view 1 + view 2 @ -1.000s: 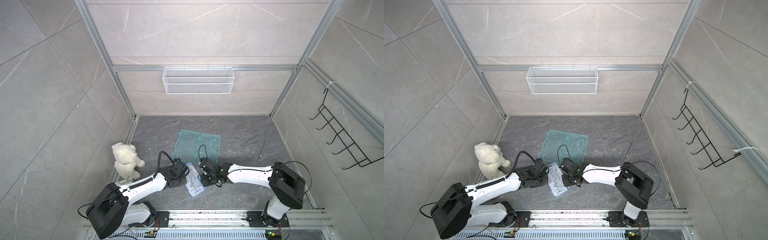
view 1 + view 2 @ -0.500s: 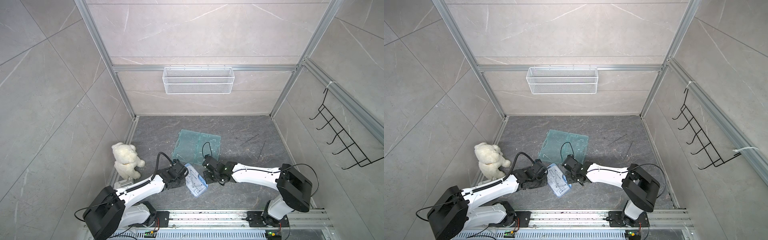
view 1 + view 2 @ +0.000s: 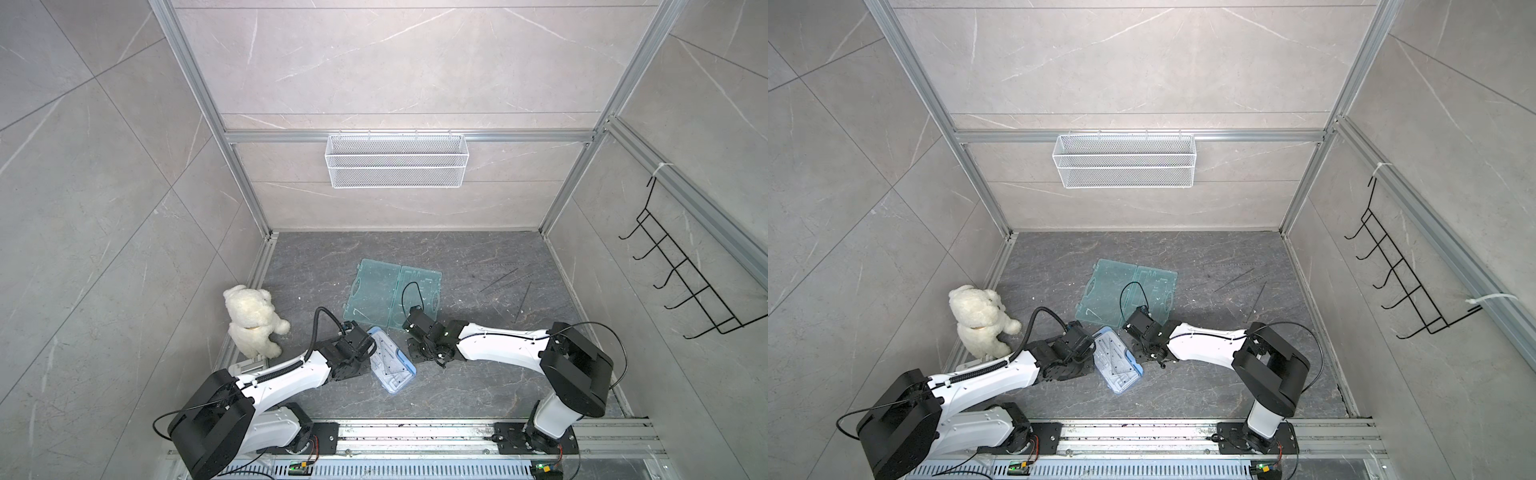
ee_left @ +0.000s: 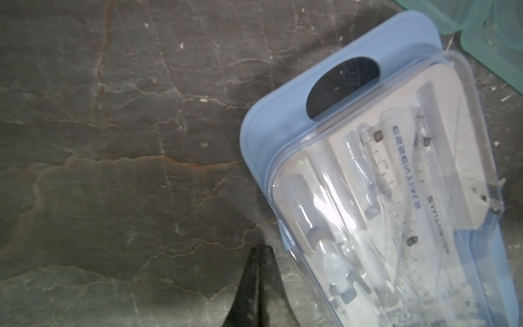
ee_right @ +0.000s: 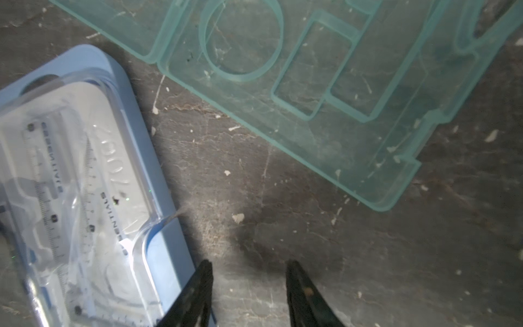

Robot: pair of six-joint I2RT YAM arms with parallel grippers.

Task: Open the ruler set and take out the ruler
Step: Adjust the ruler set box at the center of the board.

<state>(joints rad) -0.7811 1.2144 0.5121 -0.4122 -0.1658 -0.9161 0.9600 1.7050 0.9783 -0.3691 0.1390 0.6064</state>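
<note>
Currently: ruler set [image 3: 392, 360], lower centre, unopened; my left gripper [image 4: 261, 249] pinched together, empty; right gripper [image 5: 249, 264] half-spread, empty; next: prise open.

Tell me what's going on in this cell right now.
Two robot arms are working on a blue ruler set that lies flat on the dark floor. Its clear lid looks closed, with the ruler visible inside. The left gripper is shut and empty, just beside the case. The right gripper is open on the opposite side, holding nothing, with one finger at the case's edge. An opened green plastic case lies behind, and a white teddy bear stands off to the side.
</note>
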